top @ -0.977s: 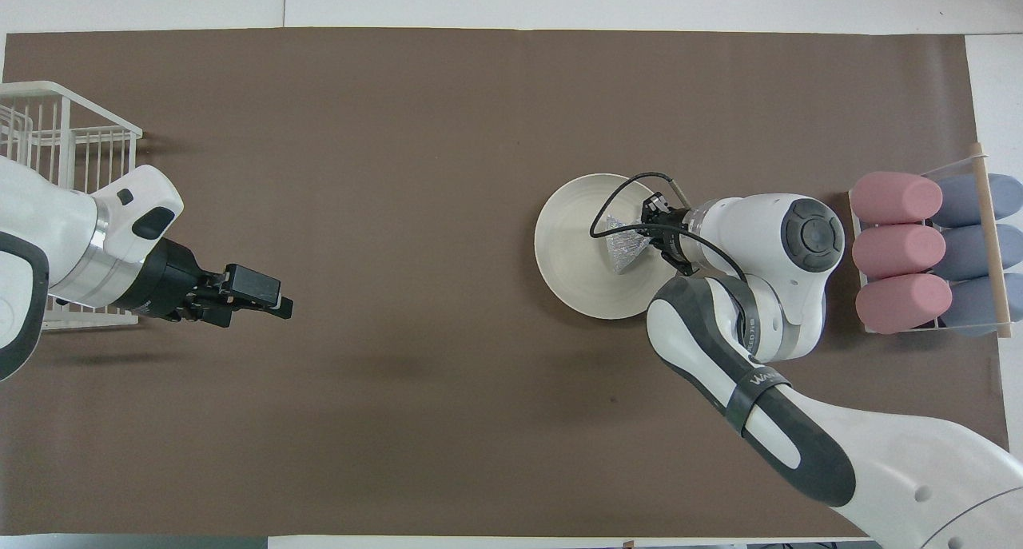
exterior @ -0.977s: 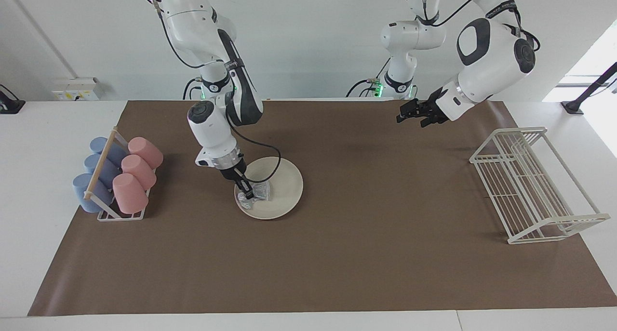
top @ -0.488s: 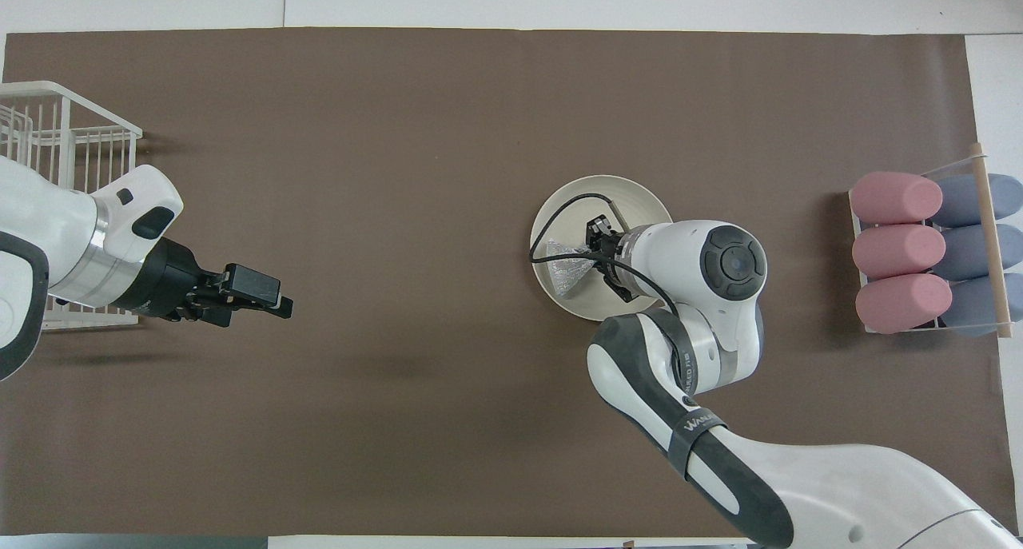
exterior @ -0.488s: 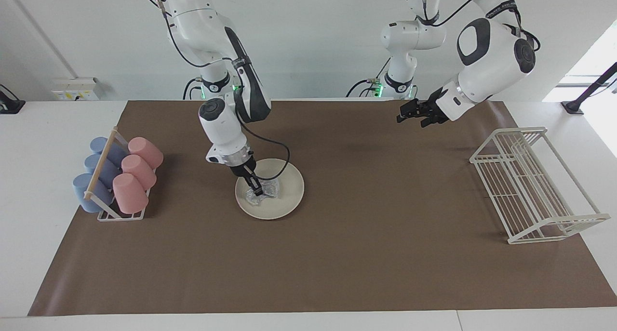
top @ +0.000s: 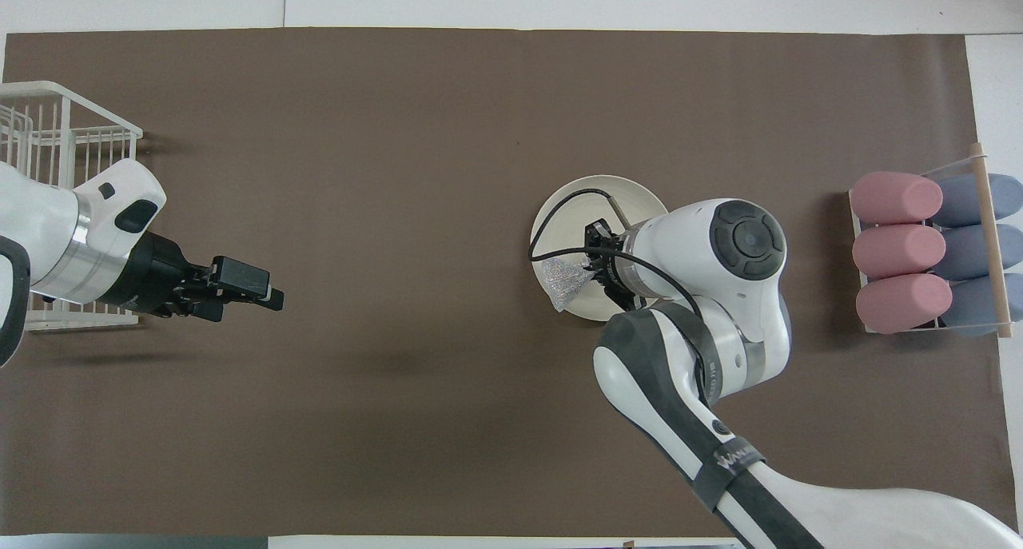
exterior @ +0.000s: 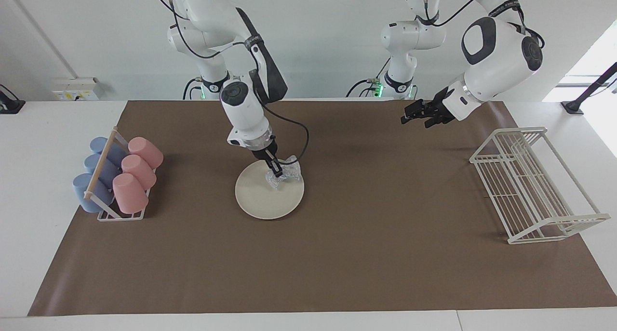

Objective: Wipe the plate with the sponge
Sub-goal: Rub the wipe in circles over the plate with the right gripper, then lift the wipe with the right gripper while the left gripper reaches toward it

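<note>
Brown paper covers the table, where the right gripper [exterior: 276,171] is clamped on the small silvery-grey glittery sponge [exterior: 285,176], pressing it onto the round cream-white plate [exterior: 262,201] at its robot-side rim, while the left gripper [exterior: 410,116] waits aloft, fingers wide open.
</note>
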`<state>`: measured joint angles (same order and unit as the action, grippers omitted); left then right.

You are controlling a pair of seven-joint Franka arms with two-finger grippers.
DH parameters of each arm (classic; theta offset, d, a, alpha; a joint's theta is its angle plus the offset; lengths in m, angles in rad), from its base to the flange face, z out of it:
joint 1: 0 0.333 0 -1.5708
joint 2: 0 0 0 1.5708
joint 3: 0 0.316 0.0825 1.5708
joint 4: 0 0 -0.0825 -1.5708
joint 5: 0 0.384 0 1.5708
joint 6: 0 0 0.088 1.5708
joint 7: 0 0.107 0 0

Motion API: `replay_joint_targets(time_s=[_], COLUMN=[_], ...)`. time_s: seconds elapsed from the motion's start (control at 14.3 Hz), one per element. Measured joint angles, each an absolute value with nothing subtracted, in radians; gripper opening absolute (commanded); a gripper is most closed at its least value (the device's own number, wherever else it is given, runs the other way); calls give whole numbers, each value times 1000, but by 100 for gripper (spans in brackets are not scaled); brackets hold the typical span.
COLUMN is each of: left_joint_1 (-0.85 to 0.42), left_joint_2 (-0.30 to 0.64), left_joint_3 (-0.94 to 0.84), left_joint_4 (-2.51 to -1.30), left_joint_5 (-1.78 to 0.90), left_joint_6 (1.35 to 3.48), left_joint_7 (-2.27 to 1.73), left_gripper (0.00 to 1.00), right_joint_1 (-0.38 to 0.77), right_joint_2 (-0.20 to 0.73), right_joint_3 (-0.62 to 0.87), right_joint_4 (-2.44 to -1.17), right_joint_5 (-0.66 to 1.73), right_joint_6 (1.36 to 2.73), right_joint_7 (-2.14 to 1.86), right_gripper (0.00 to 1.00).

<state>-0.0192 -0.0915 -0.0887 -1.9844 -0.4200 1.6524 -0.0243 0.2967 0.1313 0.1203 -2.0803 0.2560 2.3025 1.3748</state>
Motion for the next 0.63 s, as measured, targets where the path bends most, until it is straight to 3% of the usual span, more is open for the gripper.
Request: replay_joint_targets(time_s=[0.28, 0.49, 0.63], left_joint_1=[-6, 5, 5], left_joint_2=[-92, -112, -144], left_joint_3=[-86, -85, -90], left_joint_4=[-1997, -2070, -2143], left_joint_5=[-608, -845, -1008], left_joint_6=[1653, 1690, 1728], left_joint_7=[-35, -36, -35], left_gripper=[100, 100, 100], right_joint_1=[241, 249, 263], right_joint_2=[-57, -116, -112], right_joint_3=[117, 121, 124], right_joint_4=[-1955, -1881, -1838], right_joint_5=[255, 254, 254], right_joint_6=[1933, 1783, 1756], right_joint_7=[1481, 1595, 1677], right_gripper=[0, 0, 0])
